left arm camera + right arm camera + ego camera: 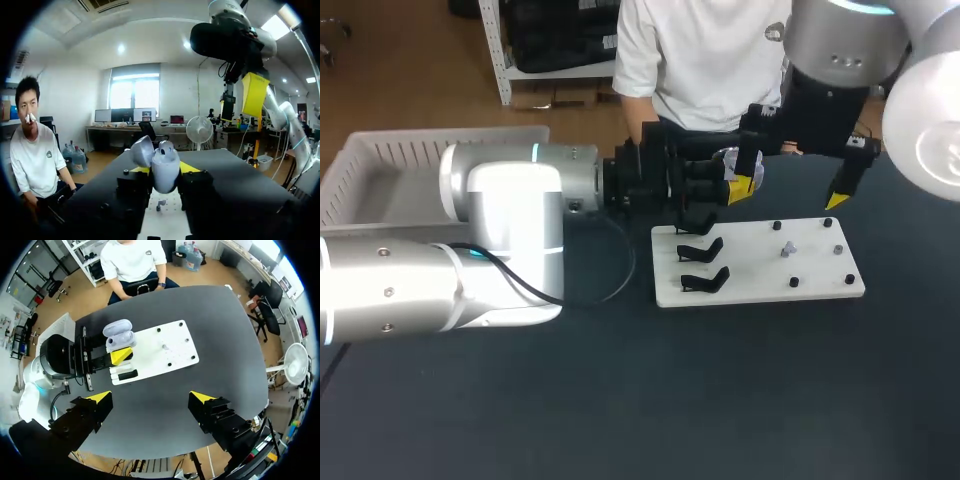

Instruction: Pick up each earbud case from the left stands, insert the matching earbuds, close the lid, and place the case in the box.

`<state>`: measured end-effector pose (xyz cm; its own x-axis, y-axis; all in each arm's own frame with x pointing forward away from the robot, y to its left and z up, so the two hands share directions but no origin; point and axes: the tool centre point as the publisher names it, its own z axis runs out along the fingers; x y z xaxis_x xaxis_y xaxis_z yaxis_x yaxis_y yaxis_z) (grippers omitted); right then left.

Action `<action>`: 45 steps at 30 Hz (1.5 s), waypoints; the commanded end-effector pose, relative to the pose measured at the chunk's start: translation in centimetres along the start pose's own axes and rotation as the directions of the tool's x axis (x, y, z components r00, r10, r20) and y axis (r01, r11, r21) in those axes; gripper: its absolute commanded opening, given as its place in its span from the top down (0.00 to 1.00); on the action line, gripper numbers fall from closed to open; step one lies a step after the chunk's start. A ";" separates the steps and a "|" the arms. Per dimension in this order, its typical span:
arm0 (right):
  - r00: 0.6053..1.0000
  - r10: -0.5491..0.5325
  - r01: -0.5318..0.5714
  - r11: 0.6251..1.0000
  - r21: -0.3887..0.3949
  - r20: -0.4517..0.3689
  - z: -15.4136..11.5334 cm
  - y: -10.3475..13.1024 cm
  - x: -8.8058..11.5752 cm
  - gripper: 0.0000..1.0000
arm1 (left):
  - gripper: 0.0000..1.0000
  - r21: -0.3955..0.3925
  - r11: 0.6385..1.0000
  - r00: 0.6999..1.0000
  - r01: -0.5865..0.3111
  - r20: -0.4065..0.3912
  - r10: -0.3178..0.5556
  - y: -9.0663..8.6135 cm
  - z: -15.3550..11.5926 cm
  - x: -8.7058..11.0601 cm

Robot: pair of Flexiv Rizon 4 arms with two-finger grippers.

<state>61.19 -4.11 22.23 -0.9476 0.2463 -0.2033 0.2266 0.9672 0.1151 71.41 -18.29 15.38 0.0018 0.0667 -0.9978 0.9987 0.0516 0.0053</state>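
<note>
The case, lid open, is sitting clamped between the left gripper's fingers. The right gripper is hanging wide open and empty, the board well below it. The insertion step seems to be under way. Next, the right gripper likely needs to pick what looks like an earbud off the board and seat it.

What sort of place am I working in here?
Likely a robot assembly test bench: a dark table with a white fixture board carrying black stands, a white basket, and my left gripper holding an open earbud case.
</note>
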 end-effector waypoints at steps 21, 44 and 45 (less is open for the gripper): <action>0.976 0.135 -0.115 0.986 -0.123 0.172 3.3 -4.4 1.5 0.00 | 1.00 -0.002 1.000 1.000 -0.002 0.004 0.002 0.0 0.1 0.1; 0.973 0.187 -0.163 0.971 -0.177 0.134 14.7 -6.6 -2.0 0.00 | 1.00 -0.002 1.000 1.000 -0.002 0.004 0.002 0.0 0.1 0.1; 0.973 0.185 -0.157 0.969 -0.192 0.138 15.1 -6.5 -2.3 0.00 | 1.00 -0.002 1.000 1.000 -0.002 0.004 0.002 0.0 0.1 0.1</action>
<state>63.51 -10.46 9.63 -0.8474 0.4302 -0.3112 0.3356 0.8882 0.3139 71.40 -18.29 15.39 0.0018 0.0667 -0.9978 0.9987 0.0515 0.0052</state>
